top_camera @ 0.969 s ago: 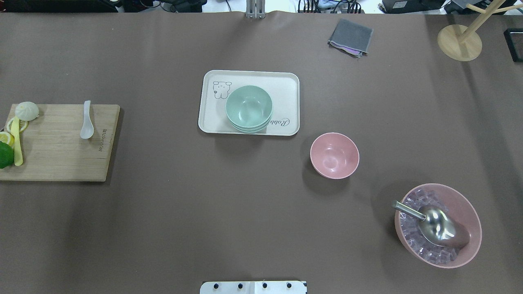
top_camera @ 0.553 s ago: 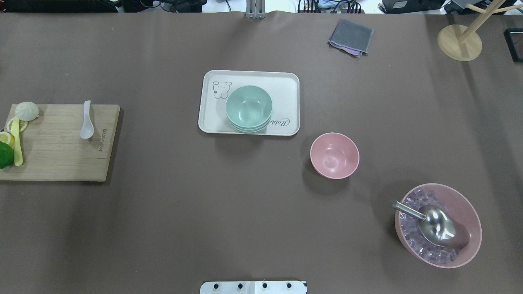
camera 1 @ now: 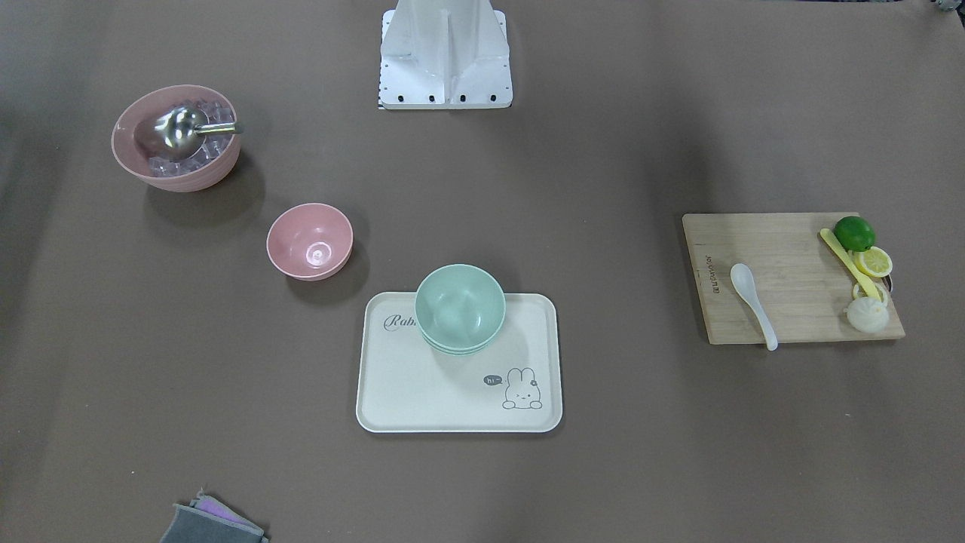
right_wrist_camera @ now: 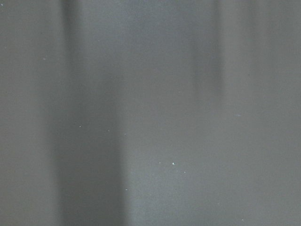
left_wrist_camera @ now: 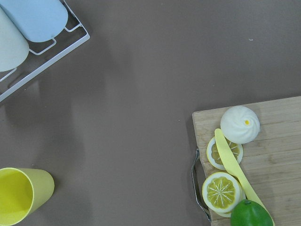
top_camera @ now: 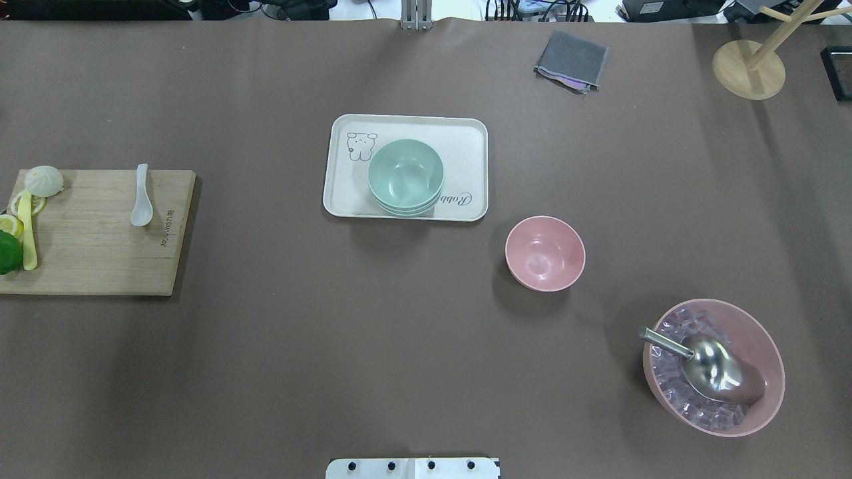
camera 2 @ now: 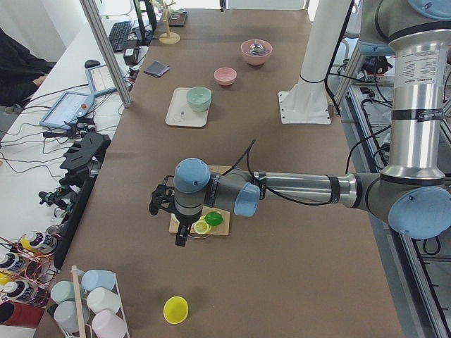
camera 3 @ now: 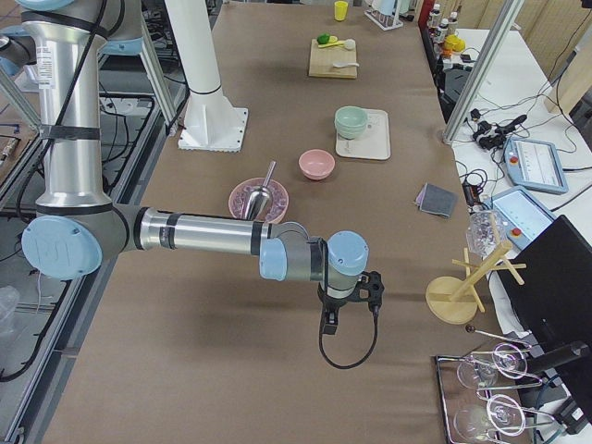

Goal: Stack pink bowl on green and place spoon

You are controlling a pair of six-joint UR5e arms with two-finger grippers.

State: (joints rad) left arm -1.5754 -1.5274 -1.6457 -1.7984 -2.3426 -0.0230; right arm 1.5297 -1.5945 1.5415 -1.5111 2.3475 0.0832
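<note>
A small pink bowl stands empty on the brown table, right of a cream tray. A stack of green bowls sits on that tray. A white spoon lies on a wooden cutting board at the far left. Both grippers are outside the overhead and front views. The left gripper hangs over the board's outer end, seen only in the exterior left view. The right gripper hangs over bare table, far from the bowls. I cannot tell whether either is open or shut.
A large pink bowl of ice with a metal scoop stands front right. A grey cloth and a wooden stand are at the back right. A lime, lemon slices and a bun lie on the board. A yellow cup stands nearby.
</note>
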